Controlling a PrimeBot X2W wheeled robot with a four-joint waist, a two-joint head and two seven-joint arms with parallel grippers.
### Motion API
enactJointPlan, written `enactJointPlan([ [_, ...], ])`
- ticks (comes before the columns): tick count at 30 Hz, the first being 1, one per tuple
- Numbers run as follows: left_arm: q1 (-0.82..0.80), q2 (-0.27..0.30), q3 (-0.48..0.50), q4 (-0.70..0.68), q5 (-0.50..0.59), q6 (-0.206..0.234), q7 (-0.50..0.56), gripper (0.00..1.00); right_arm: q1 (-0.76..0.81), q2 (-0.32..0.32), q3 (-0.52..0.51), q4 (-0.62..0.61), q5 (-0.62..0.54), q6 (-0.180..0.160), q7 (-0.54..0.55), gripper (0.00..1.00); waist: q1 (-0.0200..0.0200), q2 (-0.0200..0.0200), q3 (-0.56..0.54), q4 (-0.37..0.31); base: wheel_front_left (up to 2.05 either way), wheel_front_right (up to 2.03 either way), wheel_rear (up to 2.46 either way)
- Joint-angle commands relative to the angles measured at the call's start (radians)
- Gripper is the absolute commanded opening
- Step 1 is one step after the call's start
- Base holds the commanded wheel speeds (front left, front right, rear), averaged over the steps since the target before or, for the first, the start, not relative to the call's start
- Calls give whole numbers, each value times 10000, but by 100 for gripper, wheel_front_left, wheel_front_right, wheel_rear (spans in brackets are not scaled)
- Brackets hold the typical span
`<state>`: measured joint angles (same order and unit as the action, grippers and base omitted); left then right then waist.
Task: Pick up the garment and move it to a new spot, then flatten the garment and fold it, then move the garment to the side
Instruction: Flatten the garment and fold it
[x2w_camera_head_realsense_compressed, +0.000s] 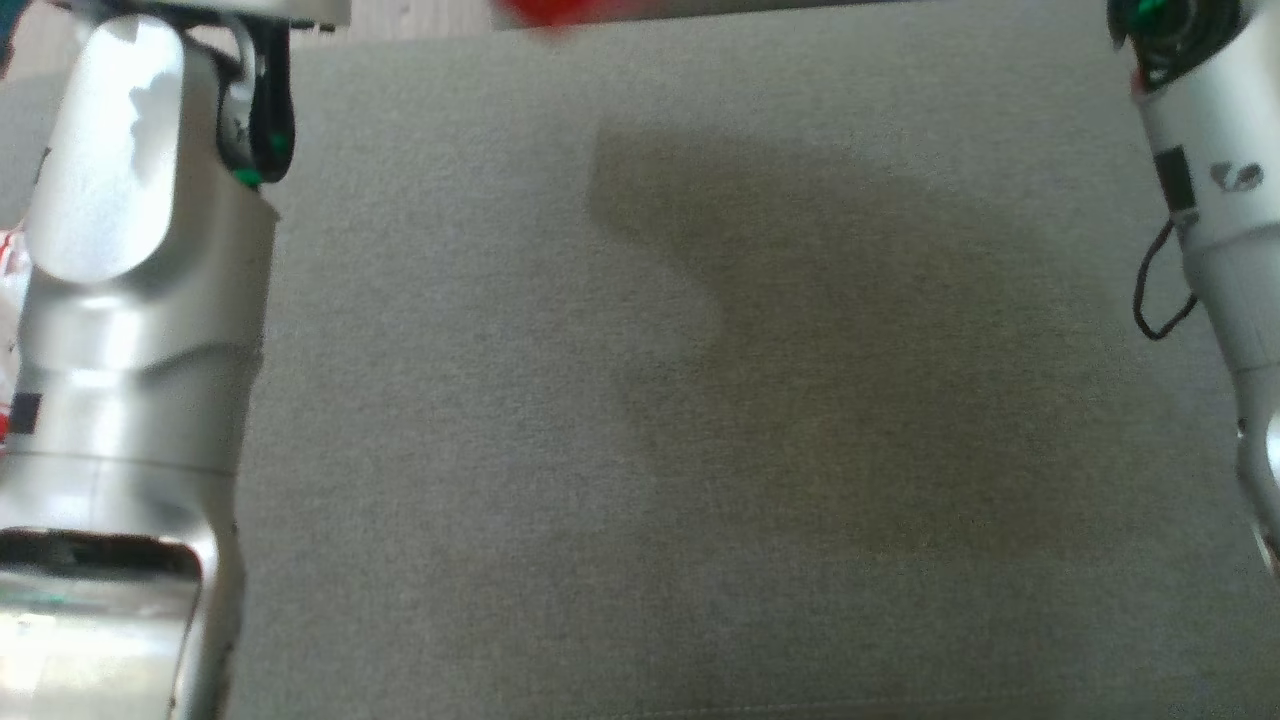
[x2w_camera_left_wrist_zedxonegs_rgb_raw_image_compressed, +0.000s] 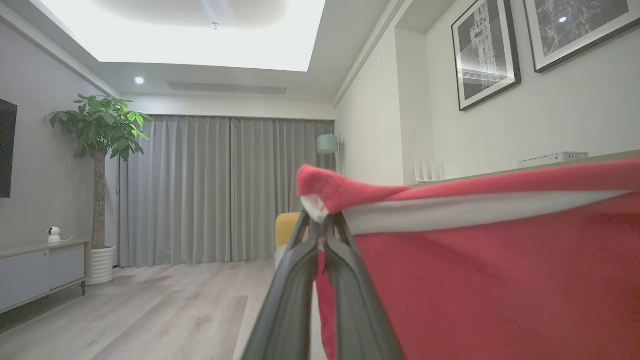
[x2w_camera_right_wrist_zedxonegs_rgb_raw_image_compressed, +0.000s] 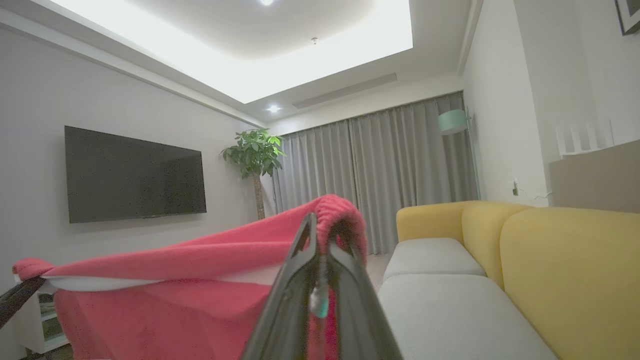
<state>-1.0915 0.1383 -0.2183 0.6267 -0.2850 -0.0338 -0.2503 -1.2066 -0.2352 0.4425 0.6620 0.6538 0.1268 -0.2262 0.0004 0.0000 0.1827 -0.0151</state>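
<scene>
Head view, surface: a grey woven surface, flat and fine-grained, with a broad soft shadow across it.
Head view, garment: the garment is a blurred red edge at the top border, held above the surface.
Head view, arms: a pale glossy forearm at each side.
Left wrist view, grip: the left pincer is clamped on one garment corner, its thin dark fingers pressed together.
Left wrist view, material: soft red fleece-like cloth with a white band under the top hem, drawn taut.
Right wrist view, grip: the right pincer is closed on the other corner, and ribbed cloth humps over its tips.
Right wrist view, shape: the cloth hangs as a sheet between both pincers, beside a yellow-backed sofa.
Progress, judged: the pick-up looks done. Setting down, flattening, folding and moving aside remain.
</scene>
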Motion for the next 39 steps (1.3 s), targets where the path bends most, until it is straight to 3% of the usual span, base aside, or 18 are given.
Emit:
enactJointPlan([
  [1,-149,321,403,-94,-3,65,-69,0,38,154,-55,7,66,39,-148,0,-4,0,148,133,0,0,0],
  [5,1003,37,590,351,-197,-184,-107,0,918,249,673,722,585,39,-192,0,-4,0,18,173,0,0,0],
  [9,3326,-312,967,759,-460,-386,-111,0,2749,256,1830,993,1455,39,-137,0,-4,0,-126,84,0,0,0],
  [15,6746,-786,1715,1182,-858,-410,-112,0,5772,80,3350,543,2799,39,-202,0,-4,0,-412,-163,0,0,0],
  [21,8757,-875,1910,625,-1251,-564,-113,0,7808,-288,4172,-74,3338,39,-324,0,-4,0,-1125,-287,0,0,0],
  [32,10925,-879,1402,-796,-1555,-414,-114,0,9830,-708,4303,-1047,3657,39,-353,0,-4,0,-2085,-266,0,0,0],
  [36,10631,-880,1102,-1102,-1426,-335,-114,0,9889,-727,3984,-1278,3669,39,-354,0,-4,0,-2030,-303,0,0,0],
  [39,9566,-880,914,-863,-1538,-416,-114,0,9345,-400,3662,-1342,3824,39,-325,0,-4,0,-1721,-515,0,0,0],
])
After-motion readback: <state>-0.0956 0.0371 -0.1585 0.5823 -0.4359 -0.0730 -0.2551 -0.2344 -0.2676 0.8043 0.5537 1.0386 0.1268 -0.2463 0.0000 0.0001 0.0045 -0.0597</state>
